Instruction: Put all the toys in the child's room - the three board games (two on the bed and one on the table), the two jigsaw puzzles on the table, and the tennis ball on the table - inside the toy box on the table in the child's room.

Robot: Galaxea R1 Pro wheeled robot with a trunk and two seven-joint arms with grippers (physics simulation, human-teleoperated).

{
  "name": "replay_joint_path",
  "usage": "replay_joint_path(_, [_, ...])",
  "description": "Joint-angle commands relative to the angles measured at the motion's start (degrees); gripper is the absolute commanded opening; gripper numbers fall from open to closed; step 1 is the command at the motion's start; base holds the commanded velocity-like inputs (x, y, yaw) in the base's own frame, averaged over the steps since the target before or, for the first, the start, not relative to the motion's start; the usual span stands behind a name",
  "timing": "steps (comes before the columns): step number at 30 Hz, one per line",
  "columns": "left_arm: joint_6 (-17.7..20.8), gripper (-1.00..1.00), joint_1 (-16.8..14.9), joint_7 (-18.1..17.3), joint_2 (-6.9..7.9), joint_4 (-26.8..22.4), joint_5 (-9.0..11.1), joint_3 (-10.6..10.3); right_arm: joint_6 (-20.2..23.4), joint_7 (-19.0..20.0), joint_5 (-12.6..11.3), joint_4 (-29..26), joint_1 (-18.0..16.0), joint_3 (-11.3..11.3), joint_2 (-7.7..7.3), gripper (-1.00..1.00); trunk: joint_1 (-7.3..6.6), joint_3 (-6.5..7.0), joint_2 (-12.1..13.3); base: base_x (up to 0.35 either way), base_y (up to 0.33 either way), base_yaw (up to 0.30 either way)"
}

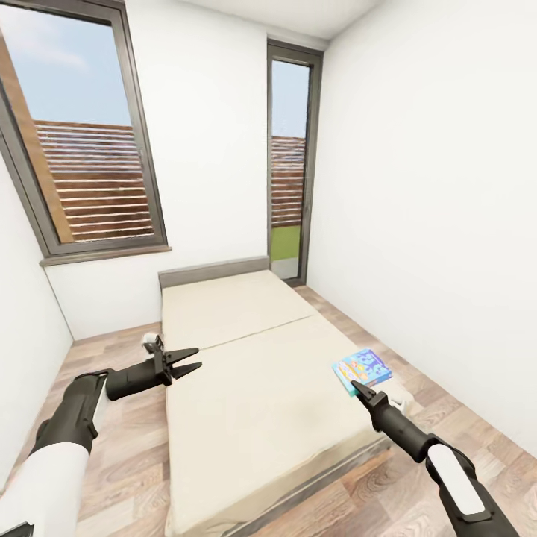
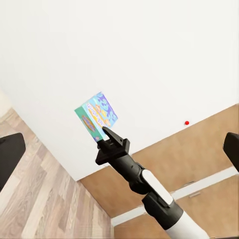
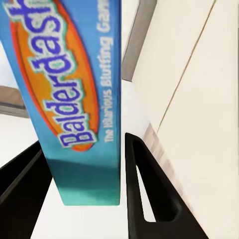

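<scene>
Plainly, the bed (image 1: 253, 358) takes up most of the head view, its beige mattress bare, with one item raised above it near the right edge: a small blue board game (image 1: 362, 370), its printed cover reading "Balderdash" in the right wrist view. The right hand (image 1: 356, 388) is at that box. In the right wrist view the box (image 3: 74, 99) stands between the two dark fingers (image 3: 149, 199), and the left wrist view shows it raised on the tip of that hand (image 2: 107, 133), so I judge it clamped on the game, though the pad contact itself is not clear. The left hand (image 1: 186, 359) hovers over the bed's left edge with its fingers spread and nothing between them.

As for progress, I would say this game is picked up but not yet delivered. It has to be carried to the toy box on the table, and the other toys' status cannot be judged from here.
</scene>
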Motion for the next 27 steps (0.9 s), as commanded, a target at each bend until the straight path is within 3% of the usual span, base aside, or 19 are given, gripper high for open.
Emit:
replay_joint_path(1, [0.6, 1.00, 0.0, -0.5, -0.04, -0.1, -0.6, 0.2, 0.5, 0.0, -0.4, 0.0, -0.1, -0.1, 0.04, -1.00, -0.21, 0.17, 0.3, 0.000, 0.000, -0.192])
replay_joint_path(22, [0.6, 1.00, 0.0, -0.5, -0.01, -0.1, -0.6, 0.2, 0.5, 0.3, -0.5, 0.0, -0.1, -0.2, 0.07, -1.00, -4.82, 4.90, 8.8, 0.000, 0.000, -0.143])
replay_joint_path(27, [0.5, 1.00, 0.0, -0.5, -0.06, -0.1, -0.6, 0.1, 0.4, 2.9, -0.4, 0.0, -0.1, -0.2, 0.07, -1.00, -5.92, 5.80, 10.8, 0.000, 0.000, -0.256])
